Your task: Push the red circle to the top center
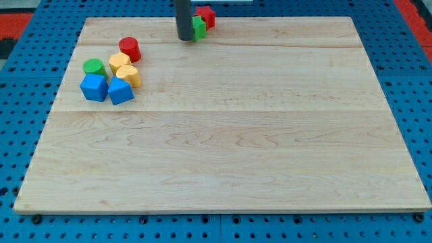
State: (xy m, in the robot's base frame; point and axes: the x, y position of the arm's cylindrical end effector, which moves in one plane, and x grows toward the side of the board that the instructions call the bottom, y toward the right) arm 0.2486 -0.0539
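The red circle [129, 48] is a short red cylinder at the upper left of the wooden board [223, 135]. My tip [185, 38] is the lower end of a dark rod at the view's top centre, well to the right of the red circle and apart from it. A green block [199, 27] sits just right of the tip, partly hidden by the rod. A red block [206, 15] of unclear shape lies behind the green block at the board's top edge.
Below the red circle lies a cluster: a green circle [94, 67], two yellow blocks [119, 62] [129, 75] and two blue blocks [94, 88] [121, 91]. A blue pegboard [405, 67] surrounds the board.
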